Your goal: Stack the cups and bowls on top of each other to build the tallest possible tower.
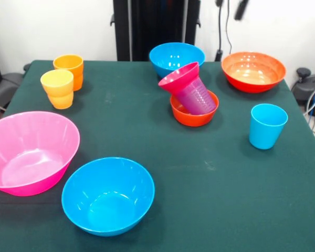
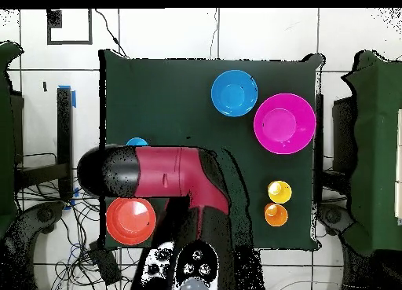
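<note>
The tower stands at the table's middle in the front view: a small orange-red bowl (image 1: 194, 114) holds a leaning purple cup (image 1: 197, 97), and a small magenta bowl (image 1: 179, 77) sits tilted on top of the cup. A light blue cup (image 1: 267, 126) stands upright to the tower's right. The orange cup (image 1: 69, 69) and the yellow-orange cup (image 1: 58, 88) stand together at the far left. The gripper (image 1: 241, 8) shows only as a dark tip at the top edge, high above the table and holding nothing. In the overhead view the arm (image 2: 165, 173) hides the tower.
The large pink bowl (image 1: 30, 152) and a blue bowl (image 1: 107, 195) sit at the near left. Another blue bowl (image 1: 176, 58) and the wide orange-red bowl (image 1: 253, 71) sit at the far side. Cables hang beyond the table's right edge.
</note>
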`<action>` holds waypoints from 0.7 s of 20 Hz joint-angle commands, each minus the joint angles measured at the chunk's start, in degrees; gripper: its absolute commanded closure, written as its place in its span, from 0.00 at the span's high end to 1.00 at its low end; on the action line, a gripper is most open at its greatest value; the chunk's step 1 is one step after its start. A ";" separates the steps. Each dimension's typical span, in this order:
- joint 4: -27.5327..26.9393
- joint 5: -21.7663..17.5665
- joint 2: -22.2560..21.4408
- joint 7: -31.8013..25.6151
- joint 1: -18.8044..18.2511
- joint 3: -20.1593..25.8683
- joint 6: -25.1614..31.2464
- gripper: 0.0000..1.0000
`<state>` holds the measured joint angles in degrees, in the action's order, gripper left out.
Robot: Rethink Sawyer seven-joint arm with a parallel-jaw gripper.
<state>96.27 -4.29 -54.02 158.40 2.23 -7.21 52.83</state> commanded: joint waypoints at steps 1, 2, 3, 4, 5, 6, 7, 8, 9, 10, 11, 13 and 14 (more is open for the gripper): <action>7.44 -7.82 -2.91 -14.70 -4.33 0.71 -1.67 1.00; 8.46 -7.88 -2.29 -14.18 -5.21 1.39 -4.02 1.00; 9.61 -7.58 -1.62 -13.48 -6.09 2.31 -6.29 1.00; 10.41 -7.16 -0.64 -12.71 -6.79 3.36 -8.69 1.00; 11.84 -6.51 -0.04 -12.09 -7.69 4.42 -11.04 1.00; 12.23 -6.53 0.99 -11.19 -8.09 5.31 -13.23 1.00; 12.31 -7.20 2.00 -10.23 -8.20 5.54 -15.04 1.00; 12.39 -7.87 3.02 -9.27 -8.31 5.77 -16.85 1.00; 12.63 -8.66 3.79 -8.64 -8.40 5.68 -18.51 1.00; 12.88 -9.45 4.57 -8.01 -8.49 5.59 -20.18 1.00; 13.46 -9.31 5.20 -7.80 -9.03 5.94 -21.64 1.00; 14.48 -9.17 6.49 -7.33 -9.73 6.74 -24.67 1.00; 15.14 -8.70 7.02 -7.17 -10.24 7.48 -25.96 1.00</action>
<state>102.86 -7.72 -54.38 158.39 -7.00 -6.73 33.22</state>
